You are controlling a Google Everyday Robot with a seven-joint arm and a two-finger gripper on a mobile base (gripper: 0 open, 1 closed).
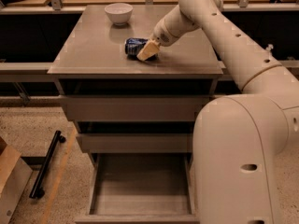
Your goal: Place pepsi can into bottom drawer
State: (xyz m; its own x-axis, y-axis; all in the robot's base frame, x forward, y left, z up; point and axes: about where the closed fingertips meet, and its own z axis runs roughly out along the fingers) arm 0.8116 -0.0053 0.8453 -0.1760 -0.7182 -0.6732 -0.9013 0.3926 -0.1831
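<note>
The pepsi can (132, 45), dark blue and dented, lies on its side on the cabinet top (88, 50), right of centre. My gripper (146, 51) reaches down from the right and is right at the can's right end, its tan tip covering that end. The can rests on the top. The bottom drawer (140, 183) is pulled open below the two shallower shut drawers, and its inside holds nothing.
A white bowl (118, 12) stands at the back of the cabinet top. My arm and large cream body (243, 162) fill the right side and overlap the drawer's right edge. A black bar (46, 171) and a cardboard box (9, 181) lie on the floor at left.
</note>
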